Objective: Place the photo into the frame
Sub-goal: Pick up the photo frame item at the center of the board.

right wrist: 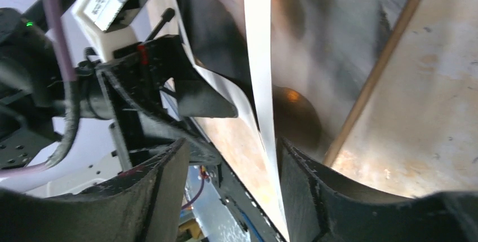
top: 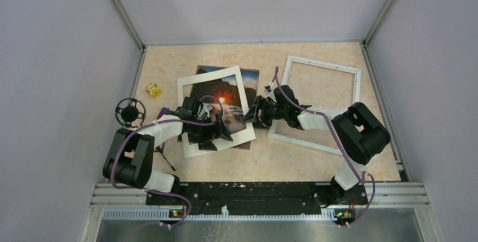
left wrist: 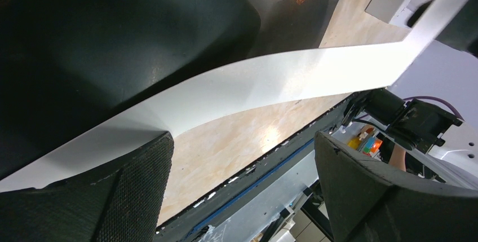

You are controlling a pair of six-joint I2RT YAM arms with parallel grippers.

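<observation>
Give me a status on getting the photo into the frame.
Done: nothing yet; the frame lies empty on the right. In hand: the white mat lying over the photo is bowed up, with its edge between the open right fingers; the left fingers stand wide open beside it. Left: clear the mat, then carry the photo into the frame.

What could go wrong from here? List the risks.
1. The mat bows where it crosses the left gripper; lifting could crease it.
2. The right gripper straddles the mat's edge well above the photo; closing may bend the mat.
3. The right arm reaches across the frame and might nudge it.
</observation>
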